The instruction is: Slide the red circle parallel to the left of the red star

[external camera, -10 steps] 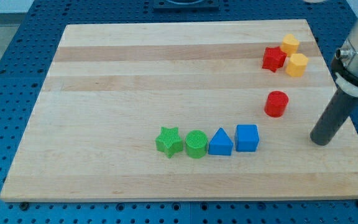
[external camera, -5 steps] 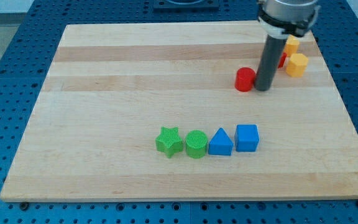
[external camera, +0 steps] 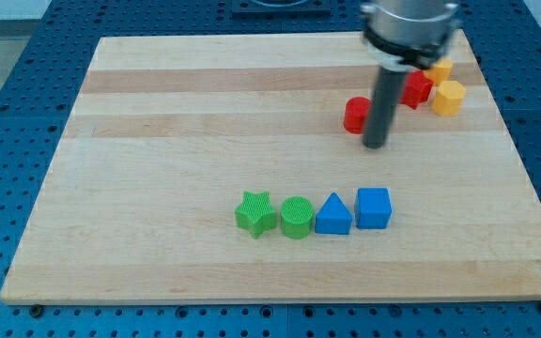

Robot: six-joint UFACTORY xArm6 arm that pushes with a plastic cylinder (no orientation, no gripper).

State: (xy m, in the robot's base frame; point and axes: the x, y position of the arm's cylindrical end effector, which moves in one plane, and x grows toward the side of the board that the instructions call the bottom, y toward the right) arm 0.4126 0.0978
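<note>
The red circle (external camera: 355, 115) lies on the wooden board (external camera: 158, 141) at the upper right. The red star (external camera: 416, 88) lies further to the view's right and a little higher, partly hidden behind my rod. My tip (external camera: 375, 145) rests on the board just right of and below the red circle, touching or nearly touching its lower right side.
Two yellow blocks (external camera: 439, 69) (external camera: 448, 98) sit right of the red star. A row of a green star (external camera: 255, 213), green circle (external camera: 296, 218), blue triangle (external camera: 333, 215) and blue cube (external camera: 374, 207) lies toward the view's bottom.
My tip swept in from the far right and pushed the red circle up and to the left. In the last half second the circle and tip moved a little further left.
</note>
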